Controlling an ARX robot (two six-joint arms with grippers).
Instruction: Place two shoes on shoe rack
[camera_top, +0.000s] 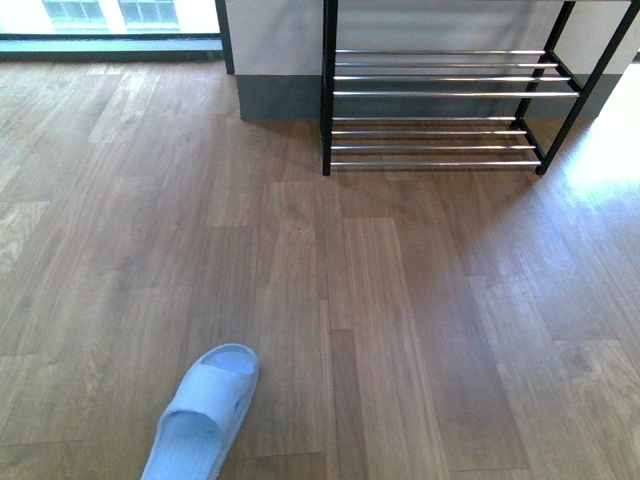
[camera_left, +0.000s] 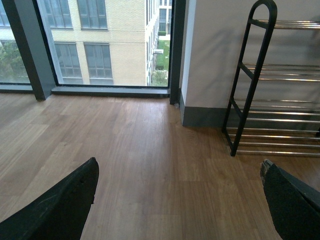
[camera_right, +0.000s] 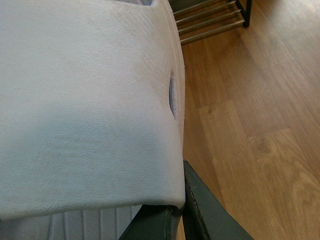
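Front view shows one pale blue foam slide slipper (camera_top: 205, 410) lying on the wooden plank floor (camera_top: 400, 320), close to the robot and on its left side. Its long axis runs away from the robot and leans slightly to the right, toe end farther off. The black-framed shoe rack with chrome bars (camera_top: 440, 93) stands against the wall ahead and to the right, well apart from that slipper, and its visible tiers hold nothing.

In the left wrist view the left claw (camera_left: 179, 167) is released, its dark fingers (camera_left: 65, 210) spread wide with only floor between them. The floor slipper does not show in that view.

A second pale slipper with a textured strap (camera_right: 85, 100) fills the right wrist view, raised off the floor. The right claw (camera_right: 182, 210) appears clenched on its edge, with the rack's lower bars beyond. The left arm is probably nearer the floor slipper. The held one looks set to go on the rack first.
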